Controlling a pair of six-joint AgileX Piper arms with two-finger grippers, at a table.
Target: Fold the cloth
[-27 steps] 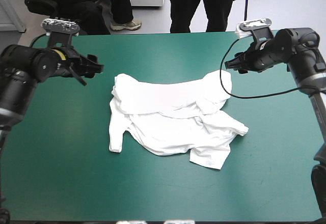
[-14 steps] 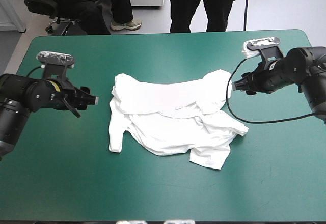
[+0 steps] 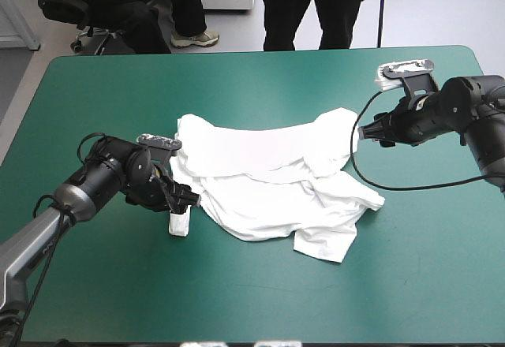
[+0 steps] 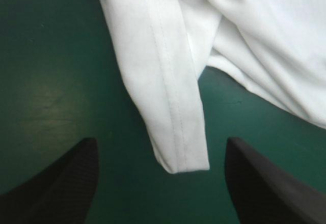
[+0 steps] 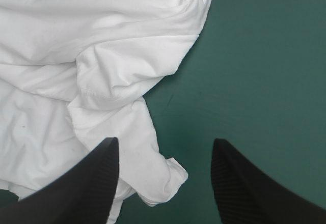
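Fold not yet begun. At the left, the left gripper [image 3: 180,199] sits low over the table cover [image 3: 102,87] with its black fingers [image 4: 61,183] spread wide and holding nothing; between them lies the tip of a narrow hemmed strip, probably a sleeve [image 4: 175,127], which neither finger touches. The T-shirt [image 3: 268,173] lies near the middle of the table in a loose, rumpled spread, with layers overlapping and one corner trailing toward the near right. No clean fold line shows, so flattening and every fold appear to remain. At the right, the right gripper [image 5: 164,139] hangs above the bare cover just beside the shirt's far right corner, likewise parted and empty, with one finger over the cloth's edge. Materials: the shirt is a thin, soft white knit that drapes in rounded ridges and shallow creases, and the strip carries a double row of stitching along its length. The teal-green cover is smooth and matte with a faint sheen. The fingers are broad curved fins with a finely ribbed surface.
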